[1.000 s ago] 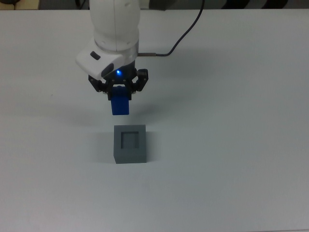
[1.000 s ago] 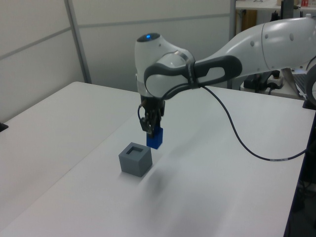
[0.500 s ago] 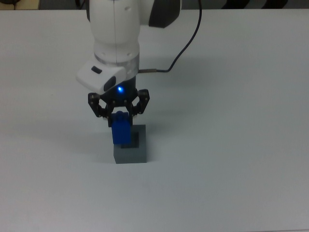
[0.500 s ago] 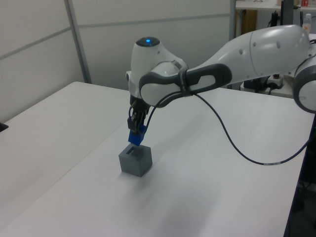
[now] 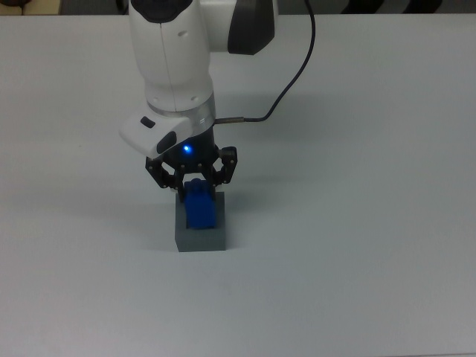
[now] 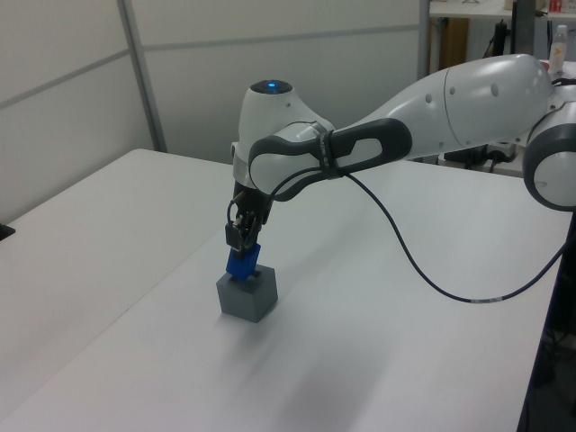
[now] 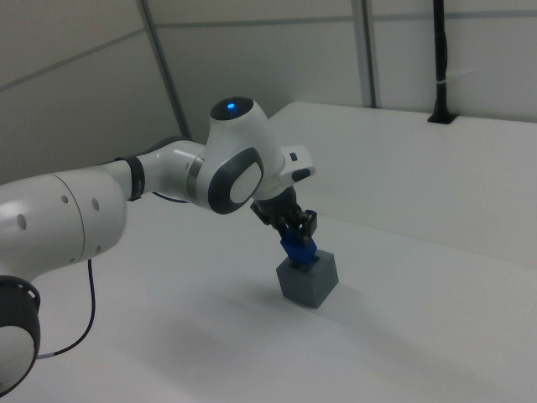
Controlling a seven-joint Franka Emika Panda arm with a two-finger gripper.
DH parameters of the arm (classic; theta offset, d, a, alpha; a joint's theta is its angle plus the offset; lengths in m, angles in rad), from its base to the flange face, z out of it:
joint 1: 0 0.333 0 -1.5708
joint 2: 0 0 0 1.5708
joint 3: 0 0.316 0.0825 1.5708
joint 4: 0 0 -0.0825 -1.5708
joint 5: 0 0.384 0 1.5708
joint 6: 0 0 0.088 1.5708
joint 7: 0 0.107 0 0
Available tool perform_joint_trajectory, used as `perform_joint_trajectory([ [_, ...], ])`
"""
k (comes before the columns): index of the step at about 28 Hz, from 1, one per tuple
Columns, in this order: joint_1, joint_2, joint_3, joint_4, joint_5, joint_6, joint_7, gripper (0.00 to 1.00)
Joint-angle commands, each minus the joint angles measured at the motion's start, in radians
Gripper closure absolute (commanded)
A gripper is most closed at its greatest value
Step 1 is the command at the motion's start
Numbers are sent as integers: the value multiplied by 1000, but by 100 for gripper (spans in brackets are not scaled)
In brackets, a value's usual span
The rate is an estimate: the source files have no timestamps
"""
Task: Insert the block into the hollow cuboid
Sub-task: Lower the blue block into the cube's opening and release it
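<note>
On the white table (image 5: 372, 260), the white Panda arm (image 6: 450, 99) is reaching in from the left view's right and bending down over the middle of the surface. A black cable (image 5: 294, 67) is trailing from the wrist back across the tabletop. A blue light is glowing on the wrist housing just above the fingers.

Beneath the arm, the hollow cuboid (image 5: 201, 238) is sitting flat on the table, grey and matte, with most of its top face hidden in the top view.

The gripper (image 5: 195, 184) is pointing downward directly over the cuboid, its black fingers closing narrowly on the upper part of the block (image 5: 200, 210). The block, bright blue, is standing over the cuboid's top recess, its lower end at or just inside the opening; how deep it is sitting cannot be told. Most of its blue body is showing above the grey rim in the left and right views.
</note>
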Motion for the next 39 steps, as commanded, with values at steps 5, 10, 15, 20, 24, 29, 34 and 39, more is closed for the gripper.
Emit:
perform_joint_trajectory([
  [5, -9, 7, -5, -3, 6, -2, 12, 97],
  [10, -9, 6, -7, -11, 4, -10, 9, 96],
  [15, -8, 6, -11, -20, 4, -30, 9, 92],
  [20, -8, 4, -11, -18, 4, -62, 4, 88],
  [24, -6, 4, -11, -18, -5, -90, -2, 88],
  [29, -6, 6, -11, -18, -11, -90, 4, 58],
  [34, 0, 6, -11, -14, -31, -90, 10, 0],
  [39, -1, -17, -11, -5, -21, -136, 85, 0],
])
